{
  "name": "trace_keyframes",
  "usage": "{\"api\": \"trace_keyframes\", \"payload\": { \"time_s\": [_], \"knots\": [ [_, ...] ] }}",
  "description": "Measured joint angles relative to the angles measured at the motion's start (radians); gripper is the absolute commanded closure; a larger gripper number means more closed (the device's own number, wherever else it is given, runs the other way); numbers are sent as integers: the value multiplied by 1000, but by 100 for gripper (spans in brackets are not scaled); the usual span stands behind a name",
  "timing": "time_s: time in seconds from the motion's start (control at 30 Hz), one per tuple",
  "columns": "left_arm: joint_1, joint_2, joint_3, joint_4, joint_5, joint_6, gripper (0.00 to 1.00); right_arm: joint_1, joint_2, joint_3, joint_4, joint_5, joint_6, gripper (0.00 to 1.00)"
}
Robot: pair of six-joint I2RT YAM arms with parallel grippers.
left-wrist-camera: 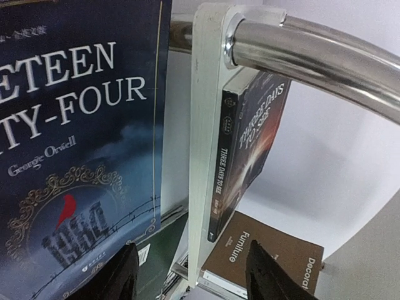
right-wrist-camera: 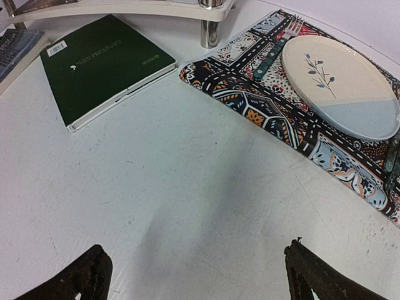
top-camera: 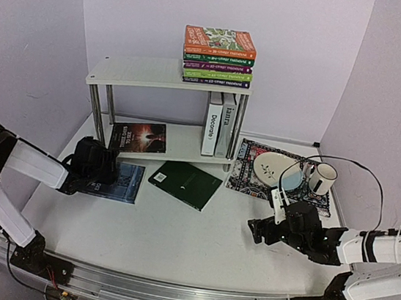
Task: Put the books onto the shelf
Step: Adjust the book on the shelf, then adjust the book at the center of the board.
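**Mostly shelved, two to go**

On the white two-tier shelf with chrome tube legs (top-camera: 133, 73), eight books look placed. A stack of five colourful paperbacks (top-camera: 219, 56) sits on the top board. On the lower board a dark "Three Days to See" book (top-camera: 139, 137) lies flat at the left, and a brown-covered "Decorate" (top-camera: 212, 126) and a grey "ianra" (top-camera: 226, 126) stand upright at the right.

Two are left flat on the table, just near of the shelf: a dark blue "Nineteen Eighty-Four" paperback (top-camera: 124, 182) at the left and a dark green book (top-camera: 186, 183) beside it.

The left gripper (left-wrist-camera: 194, 275) sits over the blue book's left end, jaws apart and holding nothing. The right gripper (right-wrist-camera: 200, 284) hangs over bare table at the near right, jaws wide and empty. By my reckoning the blue book is next.
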Motion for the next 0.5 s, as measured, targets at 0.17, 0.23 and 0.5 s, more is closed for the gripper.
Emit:
{"api": "trace_keyframes", "payload": {
  "time_s": [0.17, 0.23, 0.5],
  "knots": [
    [22, -220, -147, -24, -18, 78, 37, 0, 3, 2, -1, -1, 0, 4],
    [77, -311, -174, -82, -14, 159, 31, 0, 9, 5, -2, -1, 0, 4],
    [235, -320, 58, -477, 28, 637, 11, 0, 32, 17, -5, -5, 0, 4]
  ]
}}
